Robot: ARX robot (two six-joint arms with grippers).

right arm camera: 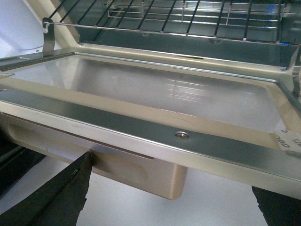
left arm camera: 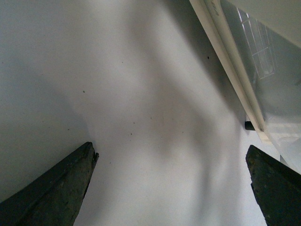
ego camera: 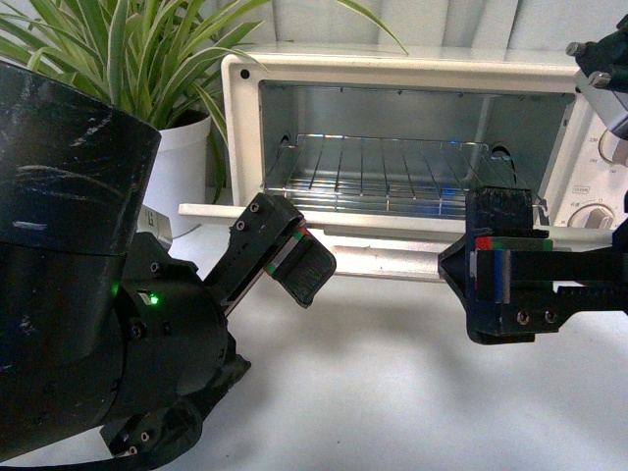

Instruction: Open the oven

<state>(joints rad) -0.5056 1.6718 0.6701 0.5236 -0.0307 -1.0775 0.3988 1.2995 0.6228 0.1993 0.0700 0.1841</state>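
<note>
Cream-white boxy toaster oven sits on the white table, glass door flopped most of the way down. Left gripper and right gripper are both spread wide, holding nothing, with the right one just by the door's bar handle.

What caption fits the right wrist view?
The oven door is mostly open below the wire rack, the open right gripper's fingers spread before its bar handle.
</note>
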